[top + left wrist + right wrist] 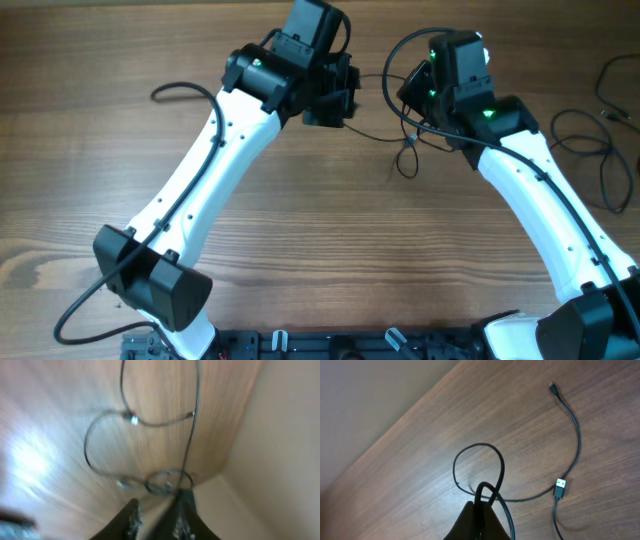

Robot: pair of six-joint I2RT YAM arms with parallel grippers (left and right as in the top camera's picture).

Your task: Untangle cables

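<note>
The cables (372, 135) are thin dark cords lying on the wooden table between the two arms, with a small knot (407, 150). In the blurred left wrist view they form loose loops (90, 455) with a silvery plug (132, 419) and a small ring (167, 482). My left gripper (157, 510) hangs high above the table, its jaws a narrow gap apart, one strand meeting the right fingertip (182, 502). My right gripper (481, 505) is shut on a cable loop (480, 446). A USB plug (560, 485) and a small plug end (551, 385) lie beyond. From above, the left gripper (328, 110) and right gripper (415, 95) are close together.
More dark cords (600, 150) lie at the table's right edge. The left arm's own thicker wire (185, 90) arches at the upper left. A black mount (350, 345) runs along the front edge. The table's far edge meets a pale wall (365, 400).
</note>
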